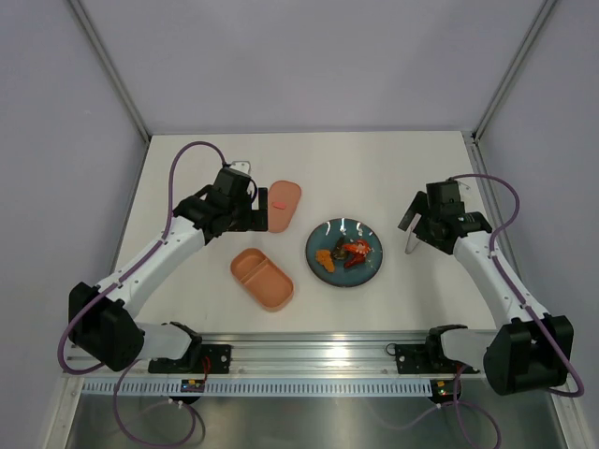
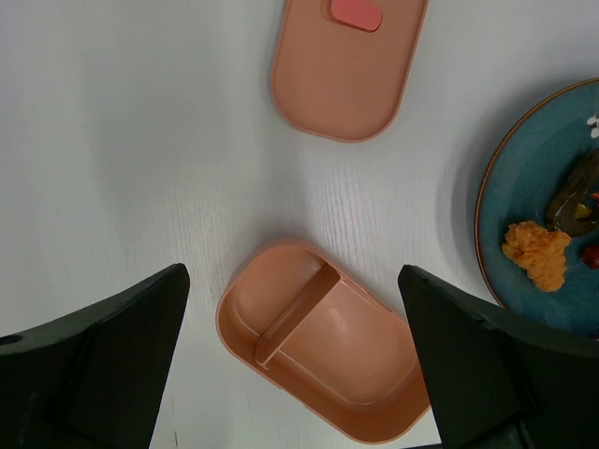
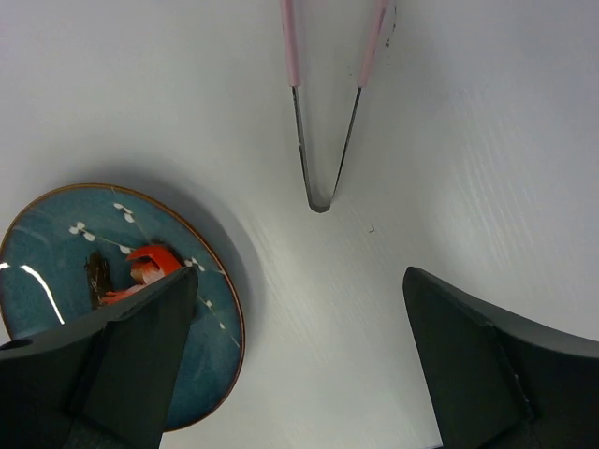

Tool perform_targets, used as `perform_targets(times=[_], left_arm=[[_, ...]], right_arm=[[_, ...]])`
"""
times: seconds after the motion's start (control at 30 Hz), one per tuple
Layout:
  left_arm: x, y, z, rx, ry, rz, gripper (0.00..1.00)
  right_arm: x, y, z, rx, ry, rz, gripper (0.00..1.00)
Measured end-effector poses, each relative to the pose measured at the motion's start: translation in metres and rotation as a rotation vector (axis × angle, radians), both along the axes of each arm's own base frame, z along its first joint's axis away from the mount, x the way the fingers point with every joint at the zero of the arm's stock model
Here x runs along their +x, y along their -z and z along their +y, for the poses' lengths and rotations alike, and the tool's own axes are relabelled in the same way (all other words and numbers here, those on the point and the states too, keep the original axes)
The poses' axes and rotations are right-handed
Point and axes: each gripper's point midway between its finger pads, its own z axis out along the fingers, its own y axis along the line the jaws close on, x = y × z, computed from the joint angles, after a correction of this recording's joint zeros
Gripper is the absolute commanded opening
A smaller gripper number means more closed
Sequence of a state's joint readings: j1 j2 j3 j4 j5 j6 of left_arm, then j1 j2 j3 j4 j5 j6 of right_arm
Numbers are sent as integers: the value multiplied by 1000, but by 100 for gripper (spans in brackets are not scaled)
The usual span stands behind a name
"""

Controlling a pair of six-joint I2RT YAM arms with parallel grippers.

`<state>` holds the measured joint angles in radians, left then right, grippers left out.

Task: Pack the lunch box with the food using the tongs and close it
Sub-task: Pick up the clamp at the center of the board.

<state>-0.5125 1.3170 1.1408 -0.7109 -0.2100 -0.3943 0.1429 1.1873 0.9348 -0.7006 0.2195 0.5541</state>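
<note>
**Both arms open-handed, food on the plate**

The left gripper (image 2: 292, 276) has its jaws spread wide, with nothing between them and nothing touching them. In its wrist view the two black fingers (image 2: 112, 365) frame the base of the lunch box (image 2: 328, 346), which lies on the white worktop (image 1: 374, 168) below them. The base is turned at a slant, and its divider (image 2: 299, 313) marks off a smaller compartment from a larger one. The lid (image 2: 342, 70) lies flat on the worktop beyond the base and apart from it, with its red mark (image 2: 356, 11) at the far end. Seen from above, the left jaws sit just beside the lid.

The right gripper (image 3: 299, 276) is also wide open and holds nothing. The tongs (image 3: 291, 56) lie on the worktop ahead of it. Their bend points back toward the jaws and their pink ends point away, and they are clear of both fingers.

The food is on the round teal plate (image 1: 370, 267), which sits between the two arms, to the right of the box base and close to it. There is an orange piece (image 2: 536, 254) on the side nearer the box, a bright red piece (image 3: 150, 267), and a dark brown piece (image 3: 96, 276) next to it. The plate lies between the tongs and the box.
</note>
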Motion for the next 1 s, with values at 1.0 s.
perform_targets(times=[1.0], left_arm=[[-14,10,6,-4,-47,57,99]], right_arm=[[21,93,-13,-30,21,220,98]])
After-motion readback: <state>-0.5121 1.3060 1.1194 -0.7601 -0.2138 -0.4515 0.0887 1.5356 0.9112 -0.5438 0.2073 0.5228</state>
